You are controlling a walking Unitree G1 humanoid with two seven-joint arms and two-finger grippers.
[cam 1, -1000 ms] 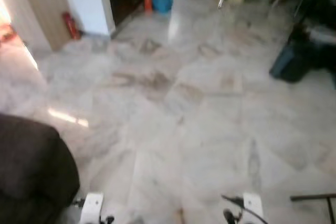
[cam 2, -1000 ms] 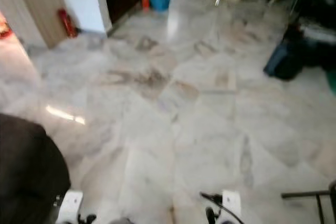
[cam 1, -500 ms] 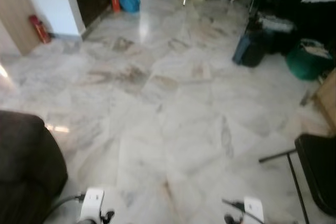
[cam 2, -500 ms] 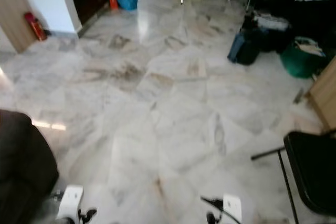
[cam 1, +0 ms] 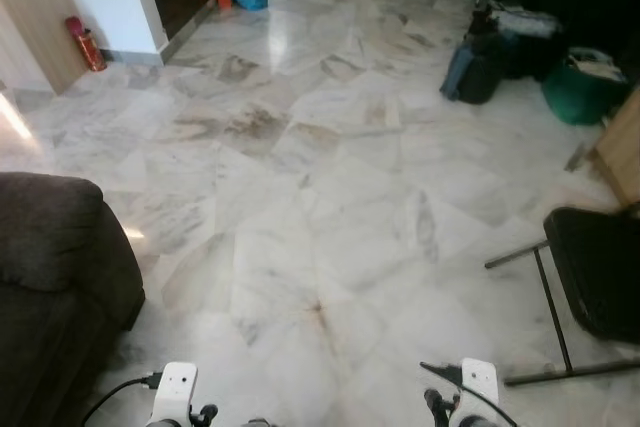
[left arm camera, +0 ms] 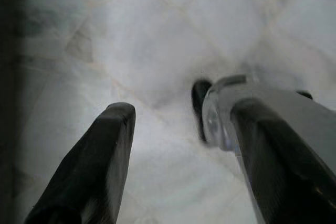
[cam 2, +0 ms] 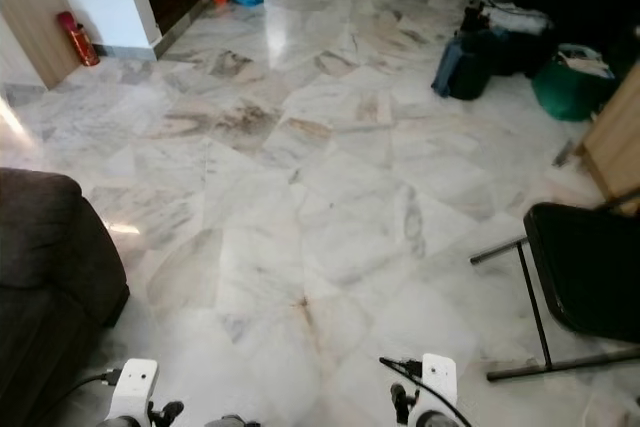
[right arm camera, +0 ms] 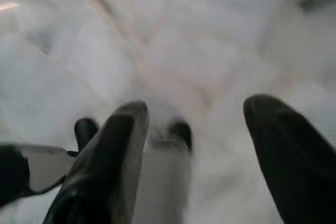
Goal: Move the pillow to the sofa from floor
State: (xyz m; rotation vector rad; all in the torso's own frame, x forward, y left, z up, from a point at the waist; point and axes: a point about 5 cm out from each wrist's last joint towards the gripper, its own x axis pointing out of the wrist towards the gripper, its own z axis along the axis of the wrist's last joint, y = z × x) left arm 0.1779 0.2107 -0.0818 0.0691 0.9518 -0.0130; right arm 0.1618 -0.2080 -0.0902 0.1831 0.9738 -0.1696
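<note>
Robot is standing on the white-and-grey veined marble floor (cam 1: 330, 207), head camera looking down and forward across an open room. Dark brown upholstered sofa (cam 1: 50, 277) is sitting at the robot's left, one rounded arm nearest. No pillow is turning up on the stretch of floor in sight, so its position cannot be given; judgement: search phase, pickup not yet begun.

Left gripper (left arm camera: 173, 156) is hanging low over bare marble, its two black fingers spread apart, nothing between them. Right gripper (right arm camera: 194, 150) is likewise hanging over the floor, fingers apart and empty. Both arms are probably kept down and open because there is nothing to carry yet.

Black folding chair with thin metal legs (cam 1: 590, 287) is standing at the right. Dark blue bag (cam 1: 470, 67) and green round bundle (cam 1: 580, 92) are lying well beyond. Red fire extinguisher (cam 1: 82, 43) is standing by the wooden panel far left.

Next move likely calls for turning to bring more floor into sight
</note>
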